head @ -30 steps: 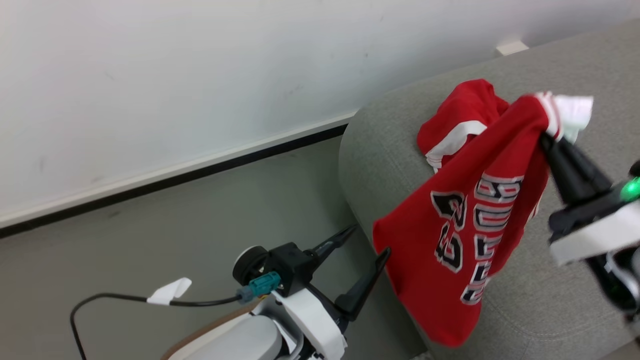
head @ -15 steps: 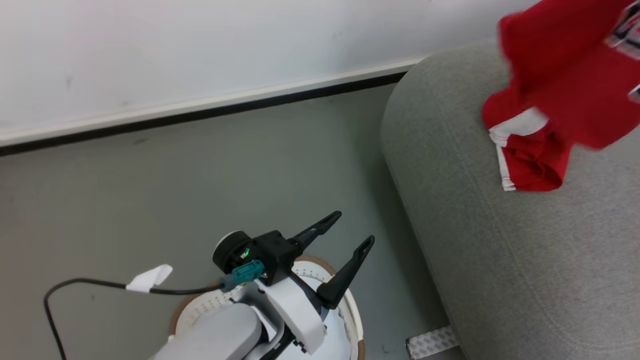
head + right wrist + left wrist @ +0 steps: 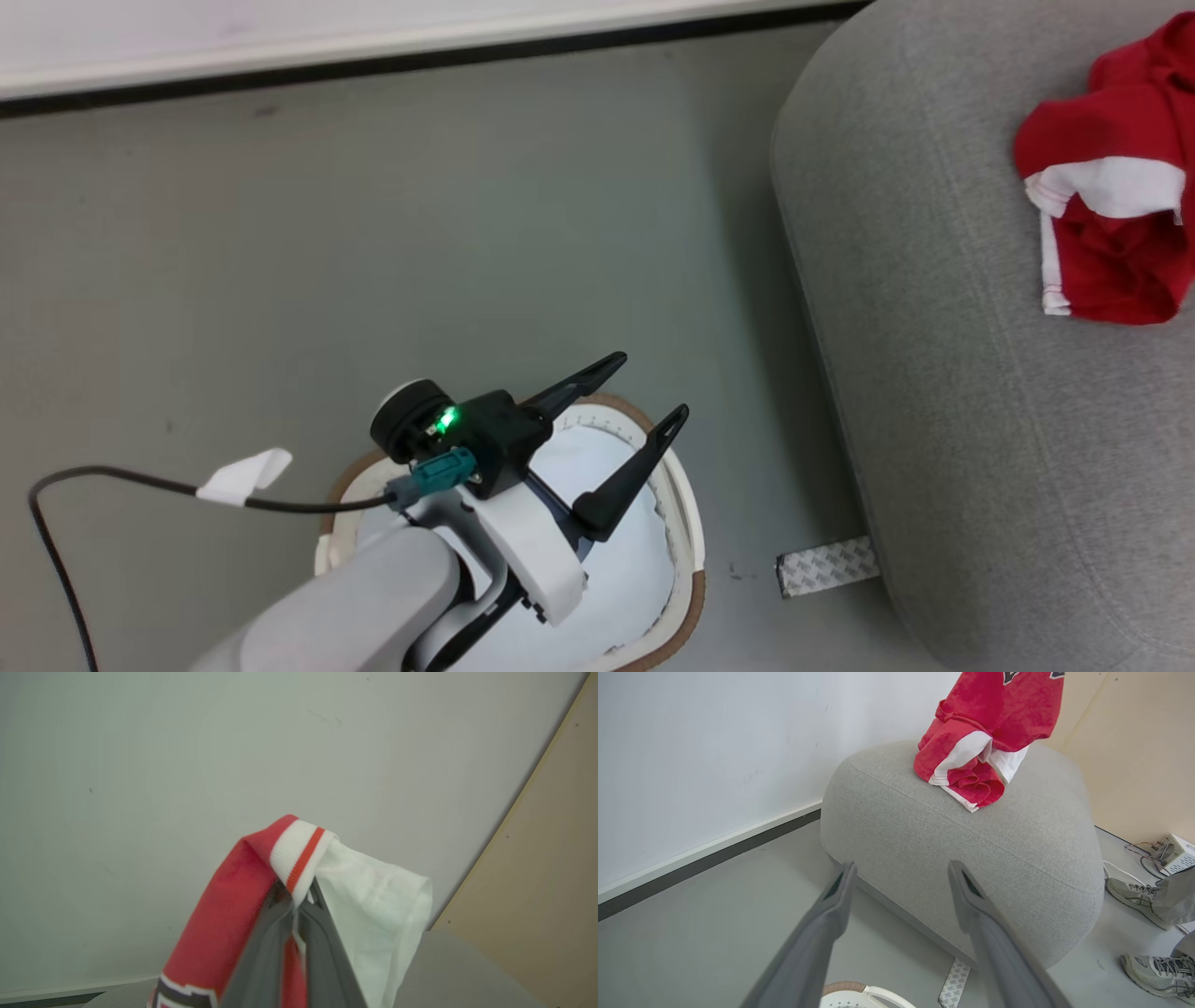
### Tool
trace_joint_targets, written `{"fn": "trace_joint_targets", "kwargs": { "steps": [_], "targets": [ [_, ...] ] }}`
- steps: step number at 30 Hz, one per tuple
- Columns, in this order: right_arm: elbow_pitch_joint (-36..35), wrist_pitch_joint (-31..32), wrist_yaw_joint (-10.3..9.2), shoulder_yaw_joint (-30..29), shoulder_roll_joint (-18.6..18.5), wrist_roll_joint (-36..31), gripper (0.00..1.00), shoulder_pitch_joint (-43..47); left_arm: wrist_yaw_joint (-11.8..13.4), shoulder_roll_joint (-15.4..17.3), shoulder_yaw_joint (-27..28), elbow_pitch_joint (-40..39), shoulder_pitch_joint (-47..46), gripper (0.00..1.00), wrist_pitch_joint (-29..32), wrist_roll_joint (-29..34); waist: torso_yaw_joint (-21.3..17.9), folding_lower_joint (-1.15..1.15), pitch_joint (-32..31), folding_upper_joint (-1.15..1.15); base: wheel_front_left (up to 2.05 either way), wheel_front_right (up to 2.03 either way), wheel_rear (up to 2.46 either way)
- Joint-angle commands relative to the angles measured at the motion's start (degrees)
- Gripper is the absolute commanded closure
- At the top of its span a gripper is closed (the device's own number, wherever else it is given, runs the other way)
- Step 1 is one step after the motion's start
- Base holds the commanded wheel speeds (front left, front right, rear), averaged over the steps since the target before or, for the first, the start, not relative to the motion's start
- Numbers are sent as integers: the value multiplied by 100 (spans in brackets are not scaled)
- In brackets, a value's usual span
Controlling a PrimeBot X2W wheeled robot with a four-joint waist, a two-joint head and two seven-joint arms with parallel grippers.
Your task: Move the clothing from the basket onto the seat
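My right gripper (image 3: 296,900) is shut on the white-and-red ribbed edge of a red lettered jersey (image 3: 224,933), which hangs from it in front of the wall. From the left wrist view that jersey (image 3: 1008,704) dangles over the grey sofa (image 3: 971,844), just above a crumpled red garment with white panels (image 3: 966,770) lying on the sofa. The same garment (image 3: 1111,233) lies on the sofa (image 3: 980,392) at the head view's right edge. My left gripper (image 3: 651,385) hangs open and empty over the white basket (image 3: 691,597), which holds pale cloth (image 3: 616,551).
A strip of patterned tape (image 3: 826,567) lies on the grey floor between basket and sofa. A person's shoes (image 3: 1134,896) and a small device with wires (image 3: 1174,851) are on the floor beyond the sofa. A black cable (image 3: 140,481) trails from my left wrist.
The head camera has swung down and left, bringing more of the basket into view. The lettered jersey and my right gripper have passed off that view's right edge. My left gripper stays open.
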Motion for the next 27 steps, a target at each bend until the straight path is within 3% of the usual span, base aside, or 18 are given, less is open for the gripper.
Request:
{"fn": "trace_joint_targets", "kwargs": {
  "steps": [1, 7, 14, 18, 19, 21, 22, 23, 27],
  "targets": [
    [108, -13, -13, -7, 66, -2, 100, 73, -14, 56, -1, -35, -64, 0, 12, 82, 105, -1, 213, 0, 0, 0, 0],
    [810, 77, -14, 267, 480, -64, 100, 409, 1, 100, -8, -125, -93, 0, 57, 81, 226, -1, 467, 0, 0, 0, 0],
    [1400, 480, -13, 524, 1083, 331, 100, 1099, 63, 169, 28, -149, -62, 0, 92, -30, 308, -1, 507, 0, 0, 0, 0],
    [1557, 595, -13, 585, 1185, 486, 100, 1305, 84, 216, 46, -142, -20, 0, 71, -71, 322, -1, 477, 0, 0, 0, 0],
    [1572, 587, -13, 610, 1208, 493, 94, 1340, 93, 225, 49, -131, 1, 0, 58, -67, 312, -1, 452, 0, 0, 0, 0],
    [1570, 583, -13, 669, 1232, 468, 63, 1355, 108, 232, 51, -97, 45, 0, 33, -83, 277, -1, 377, 0, 0, 0, 0],
    [1558, 575, -14, 700, 1221, 433, 57, 1335, 117, 224, 47, -82, 62, 0, 25, -96, 259, -1, 328, 0, 0, 0, 0],
    [1553, 573, -14, 720, 1202, 420, 0, 1314, 130, 207, 42, -66, 80, 0, 10, -107, 242, -1, 269, 0, 0, 0, 0],
    [1465, 622, -14, 797, 1093, 446, 0, 1244, 168, 117, 58, 45, 208, 0, -99, -193, 162, -1, -97, 0, 0, 0, 0]
  ]
}}
